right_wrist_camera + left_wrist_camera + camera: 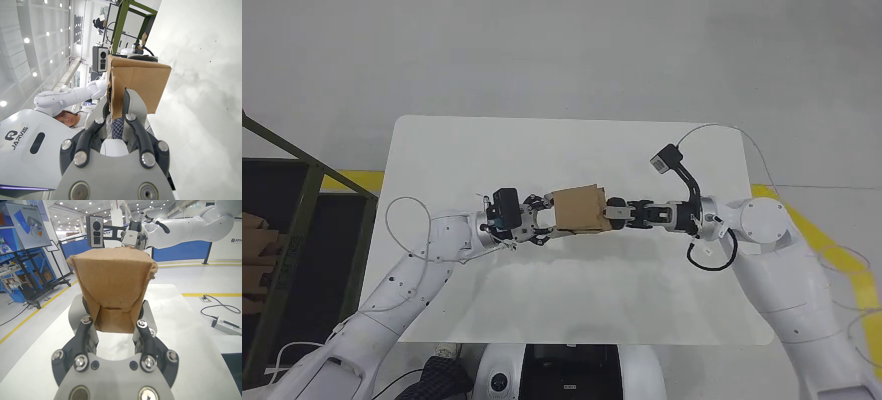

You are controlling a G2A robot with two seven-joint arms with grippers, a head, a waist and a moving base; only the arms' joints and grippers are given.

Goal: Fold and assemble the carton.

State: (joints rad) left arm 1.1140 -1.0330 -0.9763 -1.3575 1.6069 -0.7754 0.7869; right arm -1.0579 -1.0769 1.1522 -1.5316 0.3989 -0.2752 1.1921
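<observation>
A brown carton point(577, 208) hangs well above the middle of the white table point(542, 150), held from its left end. My left gripper point(542, 213) is shut on its left end; in the left wrist view the fingers point(144, 313) flank the carton's point(113, 279) narrow folded end, whose flaps taper inward. My right gripper point(610, 213) is closing on the right end. In the right wrist view its fingertips point(125, 94) close on a torn-edged side panel of the carton point(140, 85). The carton's far face is hidden in each wrist view.
A dark rack with a green frame point(302, 190) stands off the table's left edge, with cardboard pieces point(257, 250) in it. Yellow tape point(762, 190) marks the floor to the right. Bare tabletop lies in front of and behind the carton.
</observation>
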